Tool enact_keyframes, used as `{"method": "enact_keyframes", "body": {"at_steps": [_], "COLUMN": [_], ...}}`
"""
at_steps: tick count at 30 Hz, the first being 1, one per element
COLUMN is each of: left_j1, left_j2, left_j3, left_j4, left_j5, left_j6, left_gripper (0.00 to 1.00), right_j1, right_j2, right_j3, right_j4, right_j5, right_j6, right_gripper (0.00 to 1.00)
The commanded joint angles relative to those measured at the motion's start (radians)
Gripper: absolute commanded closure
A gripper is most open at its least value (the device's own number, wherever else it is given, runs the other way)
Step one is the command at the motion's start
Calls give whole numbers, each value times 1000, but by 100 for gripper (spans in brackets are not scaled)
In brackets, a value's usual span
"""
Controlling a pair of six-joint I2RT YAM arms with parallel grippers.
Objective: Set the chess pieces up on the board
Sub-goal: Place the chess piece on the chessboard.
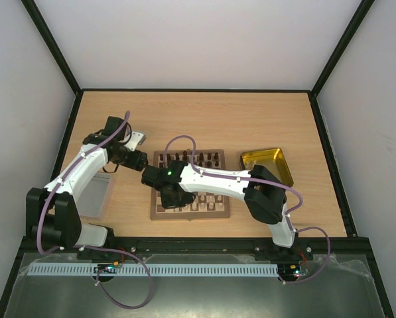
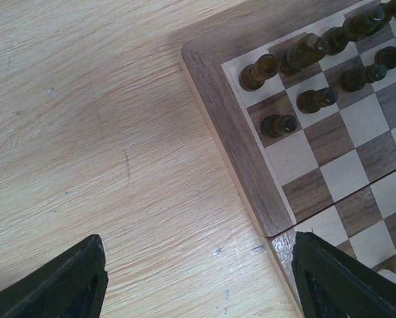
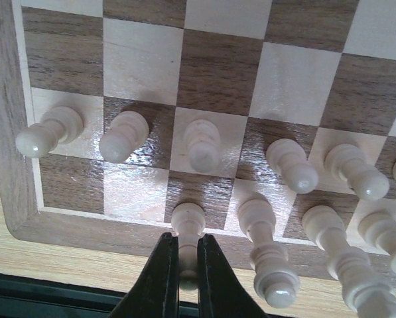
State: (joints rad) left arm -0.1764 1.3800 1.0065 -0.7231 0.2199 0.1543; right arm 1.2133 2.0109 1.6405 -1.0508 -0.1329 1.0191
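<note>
Firmly, right tool (image 3: 188, 246) pinching cream piece (image 3: 187, 222)

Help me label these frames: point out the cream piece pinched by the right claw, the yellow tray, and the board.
pinched cream piece (image 3: 188, 222): right wrist view, on its rounded head.
yellow tray (image 1: 269, 164): top external view, on its bare floor.
board (image 2: 236, 132): left wrist view, on its dark border.

A yellow tray (image 1: 267, 163) and a grey lid (image 1: 99, 196) lie on the wooden table (image 1: 251, 119).
</note>
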Motion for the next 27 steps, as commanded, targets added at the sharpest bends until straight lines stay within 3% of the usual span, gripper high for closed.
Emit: {"method": "enact_keyframes", "body": {"at_steps": [1, 27], "left_j1": [-5, -6], "left_j2": [9, 5], "left_j3": [-7, -11], "left_j4": [-9, -6], "left_j5": [15, 15], "left_j6": [12, 10], "left_gripper": [23, 23], "right_j1": [8, 7], "right_j2": [12, 34], "right_j3": [22, 41], "right_j4": [-57, -47], "right_j5": [43, 51], "right_j6": [19, 10], "right_gripper": [97, 94]}}
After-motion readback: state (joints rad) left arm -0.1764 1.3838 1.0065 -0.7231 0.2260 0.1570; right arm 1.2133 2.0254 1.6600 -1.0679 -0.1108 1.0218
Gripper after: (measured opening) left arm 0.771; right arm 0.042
